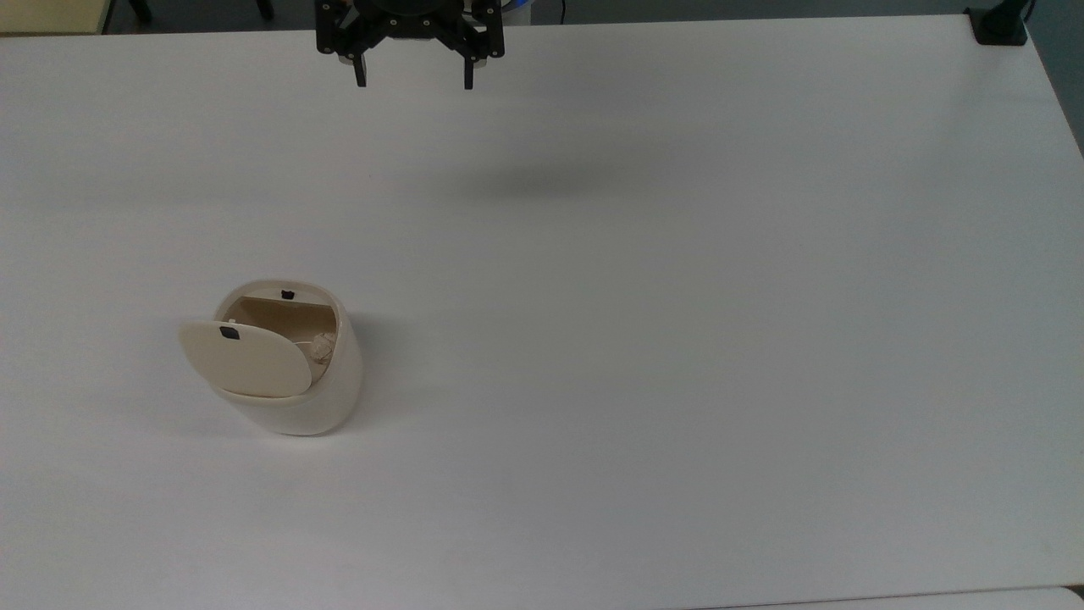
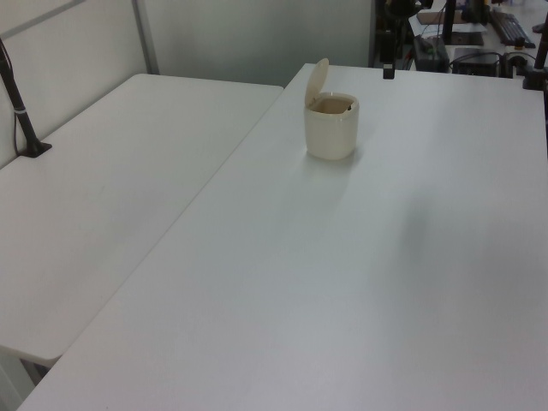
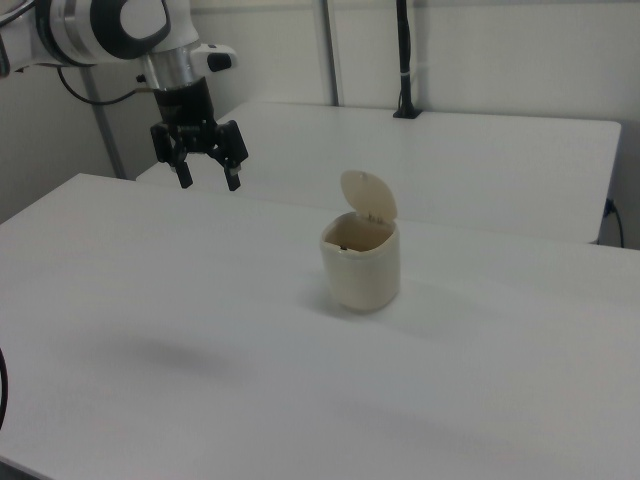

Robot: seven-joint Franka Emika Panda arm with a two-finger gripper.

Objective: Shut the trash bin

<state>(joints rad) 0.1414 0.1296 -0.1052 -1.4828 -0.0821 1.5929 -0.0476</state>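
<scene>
Trash bin [image 1: 296, 398] cream throughout, unpatterned; lid [image 1: 246, 360] same cream, marked by small black latch spot [image 1: 229, 333]. Second black spot [image 1: 286, 294] seen on bin rim opposite lid. Bin interior tan, shaded darker than outer wall; pale off-white crumpled scrap [image 1: 322, 347] seen inside. Table [image 1: 677, 339] under bin plain white, soft grey shadow beside bin. Gripper [image 1: 413, 82] black; arm [image 3: 110, 30] above gripper white with black joint sections. Second table [image 2: 103, 197] beside bin's table white.

White table [image 1: 677, 339], second white table [image 2: 103, 197] beside it, black clamped pole [image 3: 404, 60], black mount [image 1: 998, 25] at table corner
</scene>
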